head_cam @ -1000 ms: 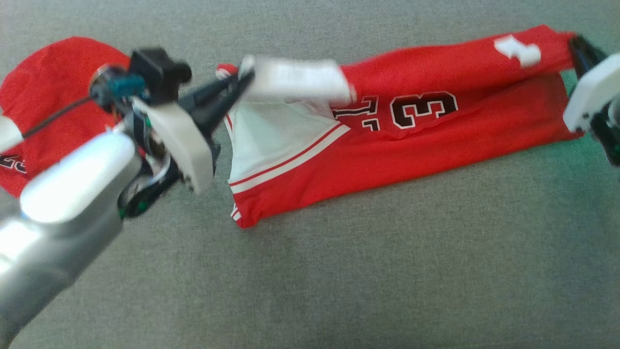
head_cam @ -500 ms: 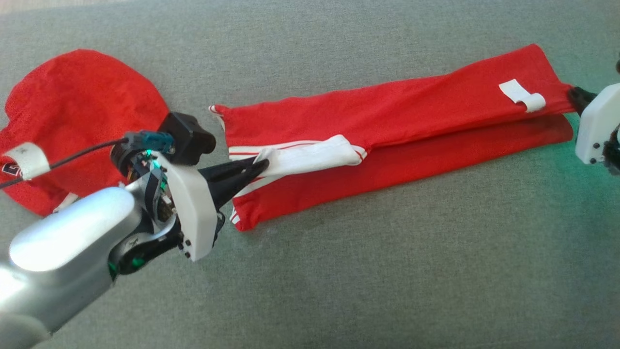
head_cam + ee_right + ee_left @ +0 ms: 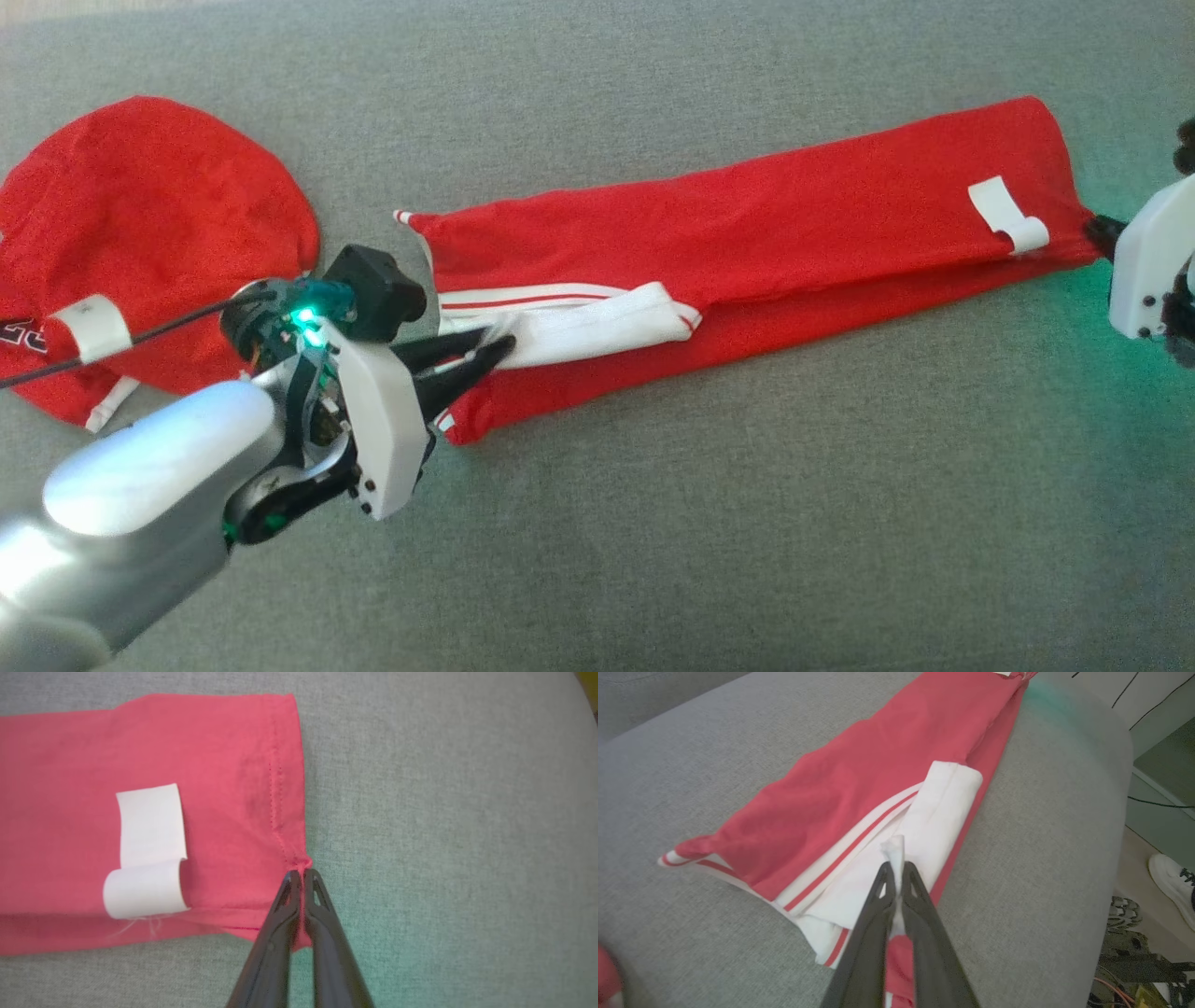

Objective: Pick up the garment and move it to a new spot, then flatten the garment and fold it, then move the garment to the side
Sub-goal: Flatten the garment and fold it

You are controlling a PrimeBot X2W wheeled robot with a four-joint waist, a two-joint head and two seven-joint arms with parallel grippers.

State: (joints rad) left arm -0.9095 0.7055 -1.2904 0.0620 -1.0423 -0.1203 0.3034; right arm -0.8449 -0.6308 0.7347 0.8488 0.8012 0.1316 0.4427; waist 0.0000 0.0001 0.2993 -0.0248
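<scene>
The garment [image 3: 747, 224] is a red jersey with white trim, lying folded lengthwise into a long strip across the grey cushion. My left gripper [image 3: 495, 347] is at its left end, shut on a pinch of the white side panel [image 3: 938, 807]; the left wrist view shows that cloth standing between the fingertips of the left gripper [image 3: 896, 868]. My right gripper [image 3: 1102, 233] is at the far right end. In the right wrist view the right gripper [image 3: 301, 873] is shut on the hem corner of the garment [image 3: 224, 788], beside a white label [image 3: 149, 849].
A second red garment [image 3: 159, 215] lies bunched at the far left, behind my left wrist. The grey cushion [image 3: 747, 523] stretches wide in front of the strip. Its edge drops off in the left wrist view, where a person's white shoe [image 3: 1171, 882] stands on the floor.
The top layer has come forward and down over the printed number, which is now covered. Both grippers sank with the cloth to the cushion, and the strip lies flatter. The head camera shifted too.
</scene>
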